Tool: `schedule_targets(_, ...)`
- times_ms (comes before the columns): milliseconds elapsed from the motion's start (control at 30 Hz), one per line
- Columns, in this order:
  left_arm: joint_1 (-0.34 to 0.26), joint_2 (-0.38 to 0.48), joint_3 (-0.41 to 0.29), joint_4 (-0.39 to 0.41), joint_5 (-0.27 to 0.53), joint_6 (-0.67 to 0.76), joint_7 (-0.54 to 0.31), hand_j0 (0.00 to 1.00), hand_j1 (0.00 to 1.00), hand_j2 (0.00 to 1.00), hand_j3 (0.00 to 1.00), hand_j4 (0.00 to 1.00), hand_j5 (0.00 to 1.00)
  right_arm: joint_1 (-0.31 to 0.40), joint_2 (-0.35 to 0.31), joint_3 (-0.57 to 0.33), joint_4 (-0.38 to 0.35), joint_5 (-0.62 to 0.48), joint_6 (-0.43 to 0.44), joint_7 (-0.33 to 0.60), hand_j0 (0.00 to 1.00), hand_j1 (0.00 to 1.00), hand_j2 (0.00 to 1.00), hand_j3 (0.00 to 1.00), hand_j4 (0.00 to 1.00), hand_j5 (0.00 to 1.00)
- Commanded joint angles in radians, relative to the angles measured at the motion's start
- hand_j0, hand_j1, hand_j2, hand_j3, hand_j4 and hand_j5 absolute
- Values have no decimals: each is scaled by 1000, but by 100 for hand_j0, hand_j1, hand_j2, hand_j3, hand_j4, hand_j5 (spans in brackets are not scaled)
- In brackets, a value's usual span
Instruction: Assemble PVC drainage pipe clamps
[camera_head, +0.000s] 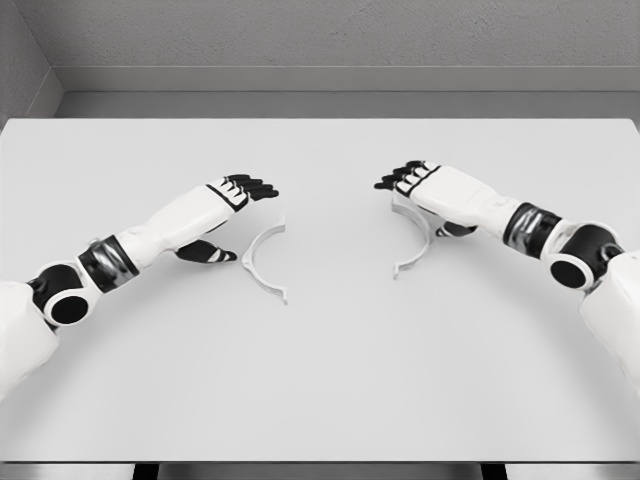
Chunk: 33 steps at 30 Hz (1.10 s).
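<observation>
Two white half-ring pipe clamp pieces lie on the pale table (320, 380). The left clamp half (262, 262) curves open toward the right, just right of my left hand (243, 190). That hand hovers with fingers stretched out flat and thumb hanging below, holding nothing. The right clamp half (414, 238) curves open toward the left, partly under my right hand (408, 177). My right hand also has its fingers extended over the clamp's upper end, not closed around it.
The table's far edge (320, 119) meets a grey floor strip and a grey wall behind. Both forearms reach in from the lower corners.
</observation>
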Motion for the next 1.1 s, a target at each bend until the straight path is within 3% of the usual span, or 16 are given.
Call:
schedule_targets(0,0,-5,1,2,0,0,1,100,100,100,100,100,100,0,3,8,-1,-6,7,1,100,100,100,100,100,100)
schedule_targets(667,-3,-82,-18,8,-15,0,-6,100,100,100,100,100,100,-37,25,56,2,-6,46,2,100,100,100,100,100,100)
schedule_targets(933,-3,-106,-18,11,-21,0,-6,100,100,100,100,100,100,-104,48,68,105,2,46,1,100,100,100,100,100,100)
schedule_targets(1067,0,-119,-18,8,-23,0,-6,100,100,100,100,100,100,-114,67,85,106,2,46,1,100,100,100,100,100,100)
